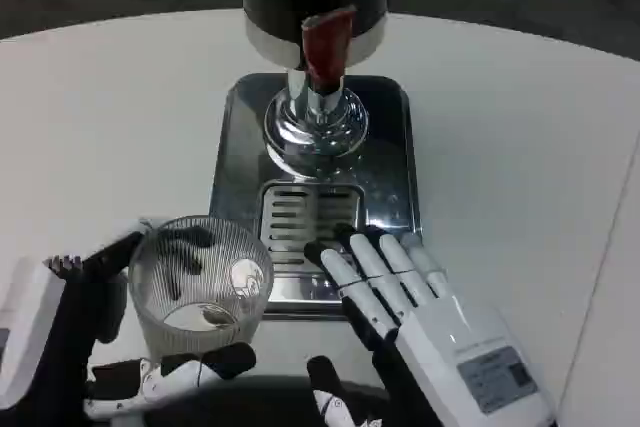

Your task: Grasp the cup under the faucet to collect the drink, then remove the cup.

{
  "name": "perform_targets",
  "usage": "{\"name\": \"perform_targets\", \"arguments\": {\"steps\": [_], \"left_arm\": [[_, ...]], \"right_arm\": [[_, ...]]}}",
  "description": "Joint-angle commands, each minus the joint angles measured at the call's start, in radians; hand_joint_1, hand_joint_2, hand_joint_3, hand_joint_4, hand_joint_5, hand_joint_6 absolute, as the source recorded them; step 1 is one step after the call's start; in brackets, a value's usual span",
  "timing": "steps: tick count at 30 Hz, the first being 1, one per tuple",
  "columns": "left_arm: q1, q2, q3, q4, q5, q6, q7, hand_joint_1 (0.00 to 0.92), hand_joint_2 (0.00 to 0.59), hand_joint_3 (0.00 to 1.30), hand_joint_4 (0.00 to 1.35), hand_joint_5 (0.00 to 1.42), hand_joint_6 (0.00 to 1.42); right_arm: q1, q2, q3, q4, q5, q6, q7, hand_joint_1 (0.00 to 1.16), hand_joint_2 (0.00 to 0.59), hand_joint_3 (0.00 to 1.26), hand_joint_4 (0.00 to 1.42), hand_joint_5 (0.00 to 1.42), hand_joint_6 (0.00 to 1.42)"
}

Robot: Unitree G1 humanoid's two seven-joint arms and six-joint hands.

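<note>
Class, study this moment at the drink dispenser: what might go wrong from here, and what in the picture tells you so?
1. The left hand holds the clear cup left of the faucet, not beneath it; drink released now would likely miss.
2. The right hand has its fingers above the drip tray grate, where the cup must go, so they might collide.
</note>
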Motion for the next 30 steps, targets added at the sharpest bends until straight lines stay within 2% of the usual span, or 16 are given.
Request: {"name": "perform_targets", "arguments": {"steps": [1,11,19,23,30], "left_arm": [[0.004,0.007,0.003,-0.006,-0.017,-0.005,-0.001,0.469,0.130,0.96,1.09,1.28,1.37],[0.003,-0.001,0.000,-0.010,-0.031,0.008,-0.007,0.476,0.126,0.96,1.09,1.28,1.37],[-0.042,-0.005,-0.003,0.029,-0.029,0.020,0.008,0.477,0.125,0.96,1.09,1.28,1.37],[-0.108,-0.012,-0.008,0.095,-0.006,0.029,0.037,0.478,0.124,0.96,1.09,1.28,1.37],[-0.271,-0.014,-0.058,0.240,0.068,0.032,0.117,0.478,0.124,0.96,1.09,1.28,1.37]], "right_arm": [[0.009,0.009,0.003,-0.010,0.003,0.006,0.014,0.28,0.522,0.09,0.00,0.00,0.00],[0.012,0.021,-0.001,-0.009,0.008,0.015,0.025,0.28,0.532,0.10,0.01,0.00,0.00],[0.024,0.031,-0.008,-0.022,0.003,0.028,0.035,0.30,0.524,0.11,0.02,0.01,0.00],[0.020,0.034,-0.009,-0.033,-0.007,0.044,0.063,0.30,0.524,0.11,0.02,0.01,0.00],[0.019,0.023,-0.043,-0.037,0.000,0.052,0.071,0.30,0.524,0.11,0.02,0.01,0.00]]}}
